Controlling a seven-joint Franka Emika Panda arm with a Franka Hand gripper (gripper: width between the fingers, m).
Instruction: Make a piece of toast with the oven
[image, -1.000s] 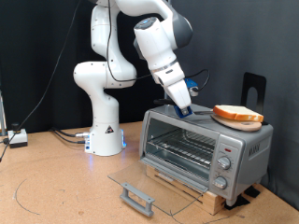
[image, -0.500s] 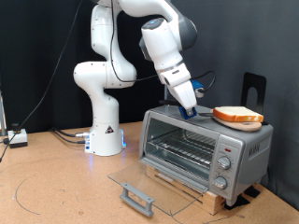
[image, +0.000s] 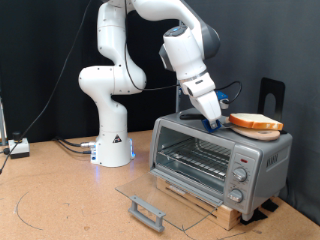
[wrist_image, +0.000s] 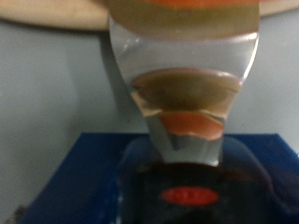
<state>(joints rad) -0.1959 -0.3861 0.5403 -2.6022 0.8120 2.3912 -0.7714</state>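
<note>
The silver oven stands on a wooden base at the exterior view's right, its glass door dropped open and its wire rack bare. The piece of toast lies on a round wooden plate on the oven's top. My gripper is low over the oven's top, just left of the plate. In the blurred wrist view a spatula's shiny blade fills the middle, with the plate's pale rim close beyond it. The spatula's handle is between the fingers.
The robot's white base stands at the exterior view's left of the oven. A black stand rises behind the oven. Cables and a small box lie at the far left of the wooden table.
My gripper has moved to the exterior view's right along the oven's top, a little closer to the plate. The toast, plate and door have not moved.
</note>
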